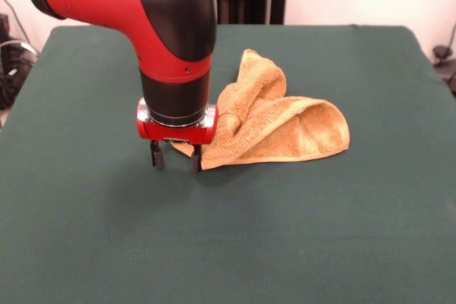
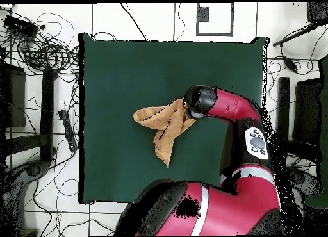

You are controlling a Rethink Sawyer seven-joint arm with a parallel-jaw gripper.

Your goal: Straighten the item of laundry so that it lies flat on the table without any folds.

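The golden-orange towel (image 1: 278, 122) lies crumpled and folded over itself near the middle of the dark green table (image 1: 85, 233). In the overhead view the towel (image 2: 165, 124) forms a bent, folded strip. My gripper (image 1: 175, 156) points straight down at the towel's far-right corner. Its two dark fingers are apart, and the left finger stands at the towel's edge, with the tips close to the cloth of the table. An edge of the towel shows between the fingers. The wrist (image 2: 200, 101) hides the gripper in the overhead view.
The table's green cloth (image 2: 128, 68) stretches wide on all sides of the towel. Cables and equipment (image 2: 38, 49) lie on the floor beside the table. My arm's red and black body (image 2: 211, 202) overhangs the table's base-side edge.
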